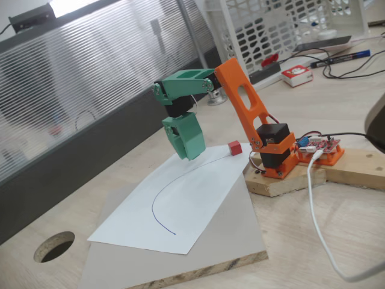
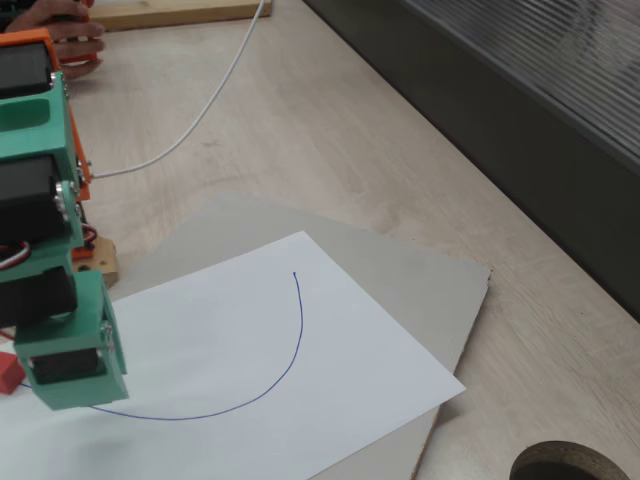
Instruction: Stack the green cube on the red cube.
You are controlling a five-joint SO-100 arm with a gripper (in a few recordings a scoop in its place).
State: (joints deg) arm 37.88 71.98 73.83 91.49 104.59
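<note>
The green gripper (image 1: 191,152) hangs above the white paper (image 1: 180,205), just left of the red cube (image 1: 234,147) at its far edge; whether its jaws hold anything cannot be told.

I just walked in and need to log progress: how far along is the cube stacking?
Nothing looks done yet: the red cube sits on the white paper with nothing on top. The gripper points down at the paper beside it; I cannot tell whether its jaws hold anything, and I can't make out the green cube. The whole stacking step is left.
</note>
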